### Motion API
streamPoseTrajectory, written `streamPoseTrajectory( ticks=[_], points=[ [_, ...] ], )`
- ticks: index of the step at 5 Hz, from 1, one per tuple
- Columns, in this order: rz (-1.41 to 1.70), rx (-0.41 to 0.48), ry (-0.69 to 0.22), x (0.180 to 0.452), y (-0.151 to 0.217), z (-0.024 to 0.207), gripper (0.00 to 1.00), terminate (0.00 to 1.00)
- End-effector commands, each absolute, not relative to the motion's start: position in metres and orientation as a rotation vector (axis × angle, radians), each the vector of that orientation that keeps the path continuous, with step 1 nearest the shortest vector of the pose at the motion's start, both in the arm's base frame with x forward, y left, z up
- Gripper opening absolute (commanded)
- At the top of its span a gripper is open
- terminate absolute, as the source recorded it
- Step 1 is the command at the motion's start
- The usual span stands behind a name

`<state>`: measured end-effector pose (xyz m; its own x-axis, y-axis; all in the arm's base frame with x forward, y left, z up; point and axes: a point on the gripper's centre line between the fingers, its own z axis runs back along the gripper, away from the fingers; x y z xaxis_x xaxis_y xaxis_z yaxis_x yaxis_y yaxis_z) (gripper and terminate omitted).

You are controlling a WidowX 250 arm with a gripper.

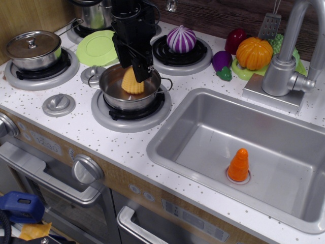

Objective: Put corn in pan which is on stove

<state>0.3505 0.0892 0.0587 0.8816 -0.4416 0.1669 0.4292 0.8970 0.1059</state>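
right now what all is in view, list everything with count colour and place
corn: 1, yellow, inside the pan
pan: 1, shiny steel, front burner of the stove
stove: 1, white speckled top, left half
lidded pot: 1, steel, left burner
second pot: 1, steel, back burner, partly hidden
plate: 1, light green, behind the pan
onion: 1, purple and white, back right burner
pumpkin: 1, orange, by the faucet
eggplant: 1, purple, left of the pumpkin
cone: 1, orange, on the sink drain
sink: 1, grey, right
faucet: 1, grey, behind the sink
tool: 1, black, over the pan at the corn
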Motion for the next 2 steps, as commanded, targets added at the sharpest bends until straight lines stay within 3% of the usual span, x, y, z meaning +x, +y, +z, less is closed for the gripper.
streamPoseTrajectory(
  ticks=[1, 2],
  points=[
    [-0.443, 0.105, -0.254, 0.3539, 0.0957, 0.0843, 1.0, 0.0],
    [-0.443, 0.105, -0.254, 0.3539, 0.0957, 0.0843, 1.0, 1.0]
  ],
)
